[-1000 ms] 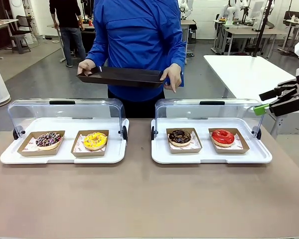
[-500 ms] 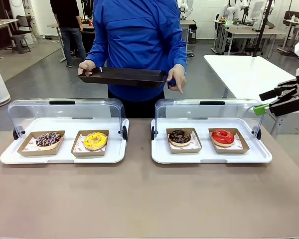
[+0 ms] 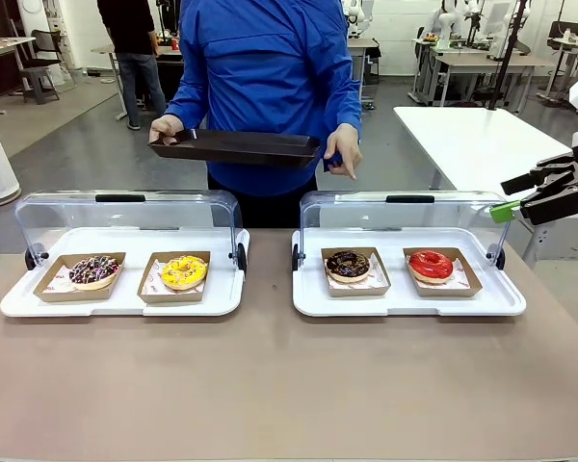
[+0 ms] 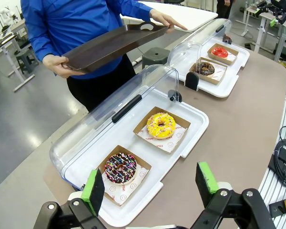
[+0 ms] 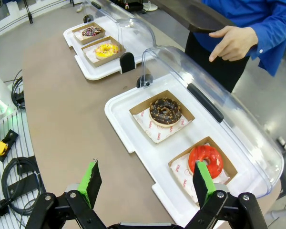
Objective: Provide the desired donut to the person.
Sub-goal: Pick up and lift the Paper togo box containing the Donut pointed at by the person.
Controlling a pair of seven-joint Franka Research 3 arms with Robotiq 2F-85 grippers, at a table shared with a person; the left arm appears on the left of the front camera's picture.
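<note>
Pointing down with one finger of a hand [image 3: 342,149] that also steadies a dark serving tray [image 3: 236,147], the person [image 3: 270,77] seems to us to choose the chocolate donut [image 3: 348,264], though the finger could be read otherwise. That donut sits in its own open cardboard box [image 5: 183,105] on the white tray [image 3: 405,306] at our right, left of the red donut [image 3: 431,264], with the clear lid [image 3: 405,217] swung up behind them.

We expect it to be light, soft and easy to crush. The dark icing with its crumbs would smear and stick to our pads. So we would rather not pinch the donut itself. The box looks stiff enough to carry it, and its raised wall gives a thin, firm edge to close on. A one-sided hold may let the box tip, so we would keep it level and move slowly.

Our right gripper [image 3: 506,197] hangs beyond the tray's right end, well apart from the box, jaws spread wide and empty. Our left gripper [image 4: 150,185] also stands wide and holds nothing.
</note>
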